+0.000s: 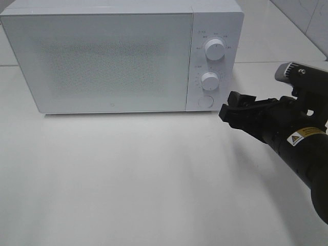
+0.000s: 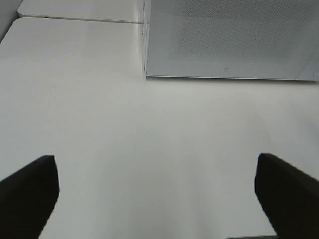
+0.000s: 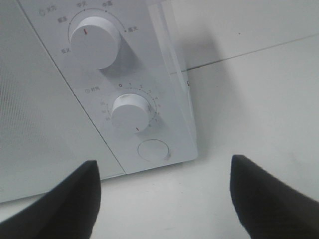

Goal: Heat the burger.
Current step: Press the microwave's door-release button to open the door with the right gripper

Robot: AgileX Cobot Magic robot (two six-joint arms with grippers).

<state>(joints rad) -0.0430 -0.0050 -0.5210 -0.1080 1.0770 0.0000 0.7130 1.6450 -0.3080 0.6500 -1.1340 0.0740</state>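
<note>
Right gripper [image 3: 169, 209]: I see the fingers spread wide with nothing between them, over the white counter [image 1: 128, 179]. Just ahead of it is the control panel of the microwave [image 1: 107, 56], with the upper knob [image 1: 213, 49], lower knob [image 1: 209, 80] and round button [image 1: 205, 101]. The button is nearest the gripper, not touched. The microwave door is shut.

Left gripper [image 2: 157, 199]: also wide open and empty; the microwave's front is ahead of it, well apart.

Burger: not visible in any view, so I cannot tell where it is.

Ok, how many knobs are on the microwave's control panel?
2: the upper knob, and the lower knob directly beneath it, above the round button. None seem hidden.
</note>
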